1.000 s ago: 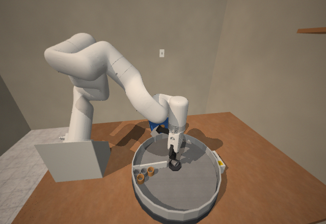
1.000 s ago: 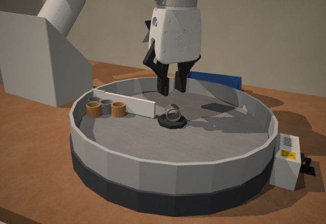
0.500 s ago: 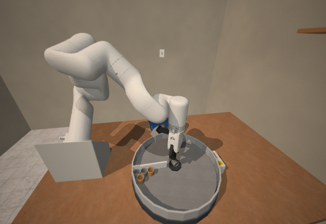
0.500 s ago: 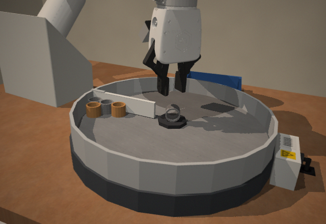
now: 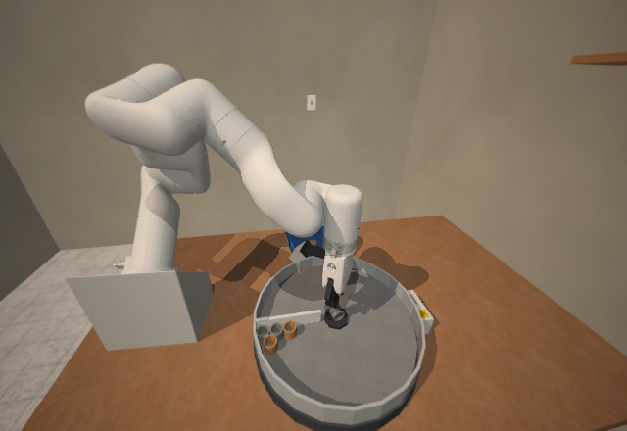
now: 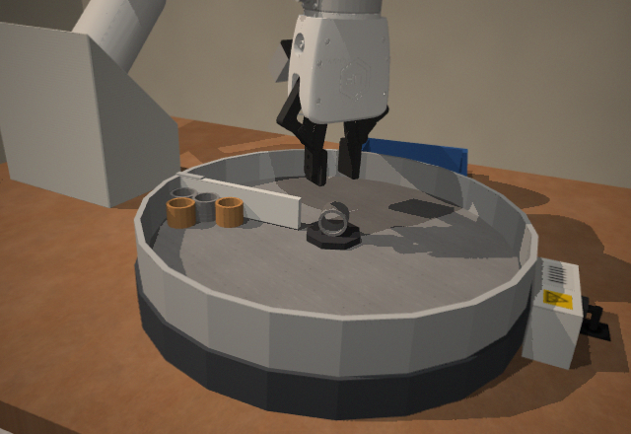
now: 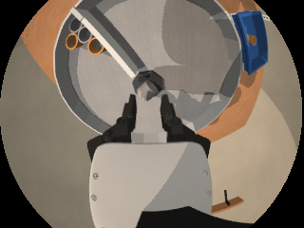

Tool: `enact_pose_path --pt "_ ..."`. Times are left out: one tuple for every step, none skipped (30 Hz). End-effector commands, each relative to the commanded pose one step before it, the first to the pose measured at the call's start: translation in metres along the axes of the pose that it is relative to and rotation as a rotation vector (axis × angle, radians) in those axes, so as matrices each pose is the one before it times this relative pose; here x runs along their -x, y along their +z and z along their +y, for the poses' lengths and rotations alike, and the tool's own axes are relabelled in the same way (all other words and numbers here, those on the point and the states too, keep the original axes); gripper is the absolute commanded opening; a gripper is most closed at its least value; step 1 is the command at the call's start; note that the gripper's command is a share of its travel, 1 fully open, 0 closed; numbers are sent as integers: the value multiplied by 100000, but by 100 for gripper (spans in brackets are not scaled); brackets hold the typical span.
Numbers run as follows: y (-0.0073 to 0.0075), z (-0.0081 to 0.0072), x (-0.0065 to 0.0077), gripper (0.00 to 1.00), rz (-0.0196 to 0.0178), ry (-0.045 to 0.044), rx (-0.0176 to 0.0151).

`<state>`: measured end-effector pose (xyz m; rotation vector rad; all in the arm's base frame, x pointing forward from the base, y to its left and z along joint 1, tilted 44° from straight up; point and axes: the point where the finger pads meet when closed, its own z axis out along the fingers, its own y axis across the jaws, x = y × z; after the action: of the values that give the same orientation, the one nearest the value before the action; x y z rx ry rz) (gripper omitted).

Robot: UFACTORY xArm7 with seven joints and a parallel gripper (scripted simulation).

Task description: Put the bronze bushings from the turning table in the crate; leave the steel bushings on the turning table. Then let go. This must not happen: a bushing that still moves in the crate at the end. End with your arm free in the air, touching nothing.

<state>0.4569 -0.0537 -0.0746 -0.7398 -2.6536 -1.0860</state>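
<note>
Two bronze bushings (image 6: 180, 212) (image 6: 229, 211) stand upright on the turning table (image 6: 331, 266) at its left rim, beside the divider. Two steel bushings (image 6: 183, 193) (image 6: 206, 203) stand with them. The group also shows in the wrist view (image 7: 83, 37). A third steel bushing (image 6: 333, 219) lies tilted on the black centre hub (image 6: 333, 239). My gripper (image 6: 331, 175) hangs just above that hub, fingers partly apart with nothing between them. The blue crate (image 6: 415, 154) stands behind the table; the wrist view shows a bronze bushing (image 7: 251, 40) inside it.
A white divider wall (image 6: 245, 199) runs from the rim to the hub. The table has a raised grey rim. A grey base block (image 6: 76, 113) stands to the left, and a small control box (image 6: 555, 312) is fixed to the table's right side.
</note>
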Motion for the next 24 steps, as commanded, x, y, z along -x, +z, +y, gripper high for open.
enact_pose_path --pt "-193 -8 157 41 -465 33 -14" --pt "0 0 0 41 0 0 0" --pt "0 -1 -1 10 3 -9 -3" --pt "0 -4 -4 10 18 -59 -22" --pt "0 -11 -10 10 46 -155 -57" --pt "0 -21 -18 10 86 -289 -106" --pt "0 -34 -29 10 137 -458 -167" --pt "0 -48 -41 10 197 -656 -239" --pt "0 -65 -55 10 266 -878 -319" --pt "0 0 0 10 0 0 0" --pt "0 0 0 10 0 0 0" --pt "0 -82 -71 10 342 -1118 -405" --pt "0 -101 -89 10 425 -1373 -494" --pt "0 -121 -107 10 515 -1637 -586" --pt "-1 -140 -127 10 611 -1907 -677" --pt "-2 -160 -148 10 711 -2178 -766" --pt "0 -179 -170 10 804 -2464 -867" --pt "14 -191 -189 10 819 -2865 -1072" --pt "15 -208 -212 10 925 -3132 -1161" --pt "15 -224 -235 10 1036 -3387 -1241" --pt "18 -236 -261 10 1139 -3644 -1323" --pt "43 -232 -298 10 1157 -4031 -1500" --pt "36 -191 -258 10 1013 -3392 -1247" --pt "33 -171 -241 10 955 -3104 -1128"
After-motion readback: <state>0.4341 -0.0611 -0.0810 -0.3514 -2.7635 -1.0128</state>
